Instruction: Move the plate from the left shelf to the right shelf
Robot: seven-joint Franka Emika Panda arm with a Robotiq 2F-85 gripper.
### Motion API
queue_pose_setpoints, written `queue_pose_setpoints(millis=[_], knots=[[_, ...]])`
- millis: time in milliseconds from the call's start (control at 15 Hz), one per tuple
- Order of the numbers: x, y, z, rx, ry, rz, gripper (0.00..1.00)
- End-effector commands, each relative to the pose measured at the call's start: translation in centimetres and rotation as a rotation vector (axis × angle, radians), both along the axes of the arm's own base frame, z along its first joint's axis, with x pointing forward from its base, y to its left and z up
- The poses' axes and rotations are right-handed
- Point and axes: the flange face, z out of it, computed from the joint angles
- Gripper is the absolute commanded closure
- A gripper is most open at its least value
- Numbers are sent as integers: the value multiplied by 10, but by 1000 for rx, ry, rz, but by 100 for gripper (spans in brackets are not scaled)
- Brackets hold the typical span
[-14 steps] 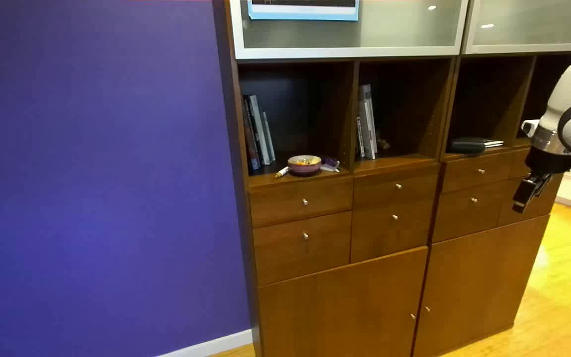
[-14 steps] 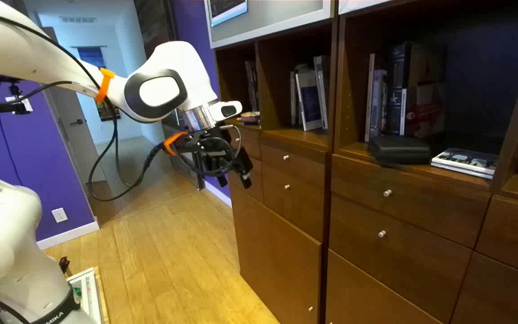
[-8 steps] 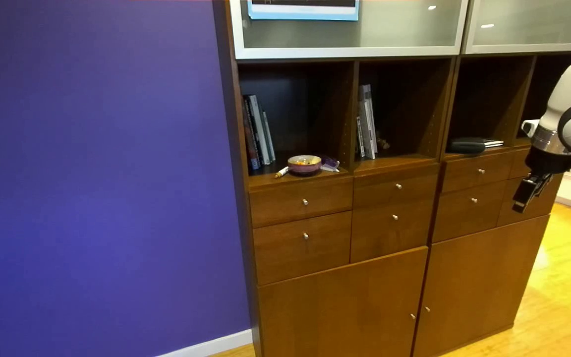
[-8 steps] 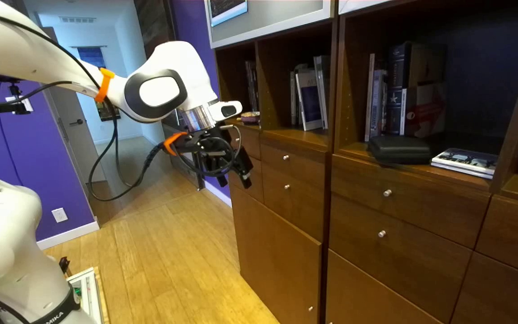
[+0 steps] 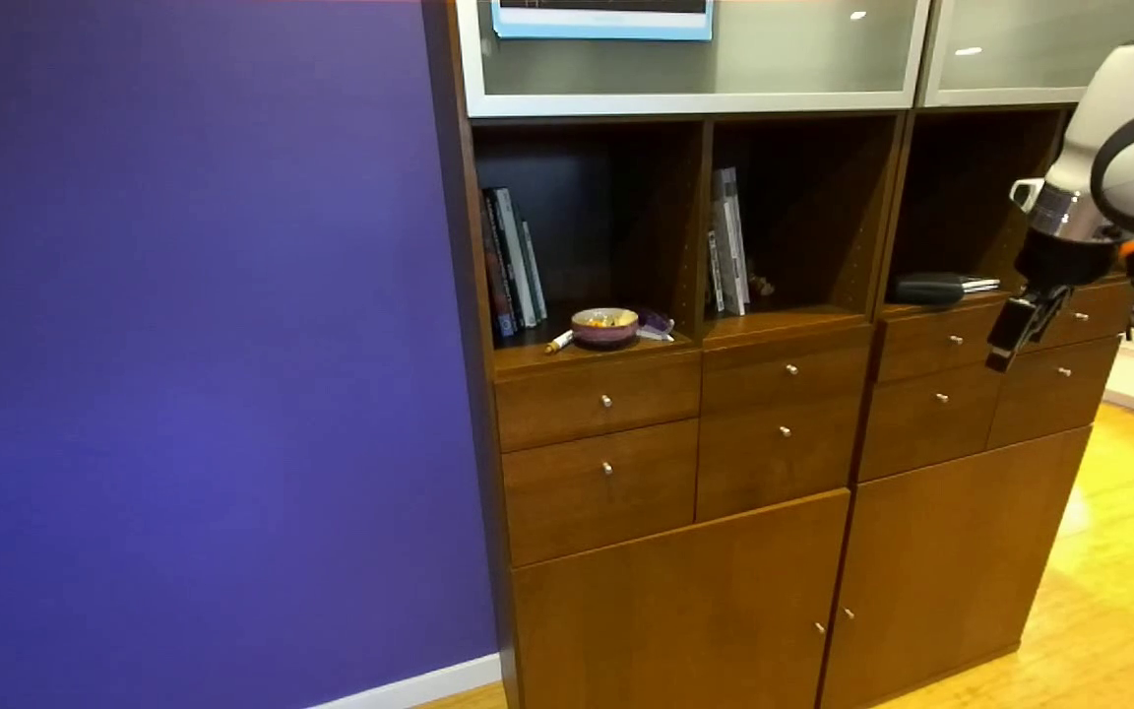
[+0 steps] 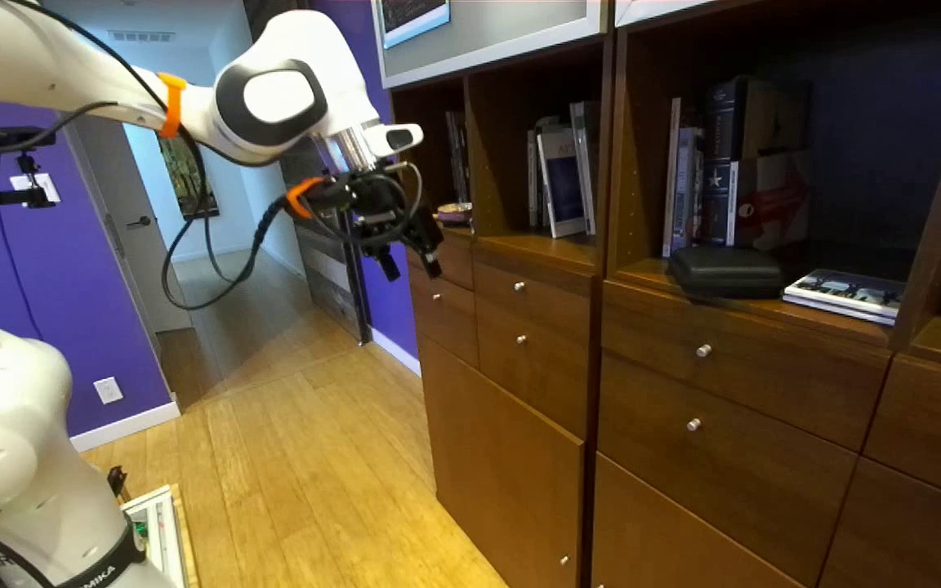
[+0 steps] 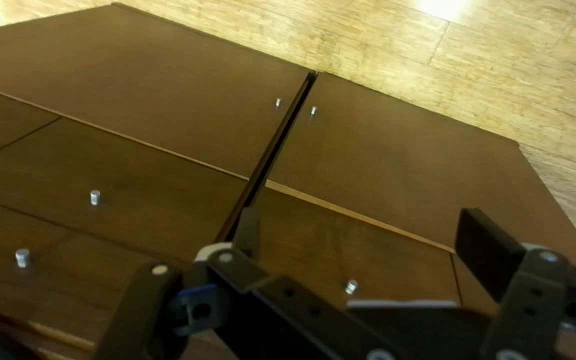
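No flat plate shows. A small purple bowl [image 5: 605,329] with orange and yellow contents sits at the front of the leftmost shelf [image 5: 528,362]. It also shows, small and partly hidden, in an exterior view [image 6: 456,214]. The compartment to its right [image 5: 803,321] holds books. My gripper [image 5: 1008,350] hangs in front of the cabinet's right half, tilted down, well apart from the bowl. Its two fingers are spread in an exterior view [image 6: 412,272]. In the wrist view the gripper [image 7: 367,237] is open and empty over drawer fronts; the bowl is out of view there.
A marker [image 5: 559,343] and a purple item [image 5: 656,325] lie beside the bowl. Books [image 5: 516,261] lean at its left. A black case [image 6: 724,272] and flat books [image 6: 845,296] lie on a shelf farther right. Drawer knobs [image 6: 704,350] stick out from the fronts.
The arm and gripper have risen. In both exterior views they have also shifted somewhat to the left. The gripper stays open. The bowl and shelf items have not moved.
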Motion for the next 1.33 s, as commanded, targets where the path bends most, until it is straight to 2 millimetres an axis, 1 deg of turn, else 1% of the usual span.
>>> queue_pose_setpoints(millis=[0, 67, 200, 333, 467, 533, 600, 667, 933, 1000, 1067, 1133, 1267], knots=[[-6, 62, 68, -6, -32, 99, 0], [-10, 86, 85, -49, -61, 190, 0], [-17, 126, 109, -110, -101, 288, 0], [-18, 169, 125, -160, -144, 385, 0], [-21, 203, 137, -200, -191, 484, 0], [-25, 185, 126, -152, -170, 407, 0], [-27, 198, 130, -165, -180, 439, 0], [-28, 205, 133, -171, -186, 455, 0], [-24, 204, 131, -179, -180, 467, 0], [-23, 197, 123, -195, -137, 452, 0], [-15, 194, 119, -215, -146, 460, 0], [-7, 199, 119, -220, -157, 500, 0], [20, 216, 121, -260, -192, 618, 0]])
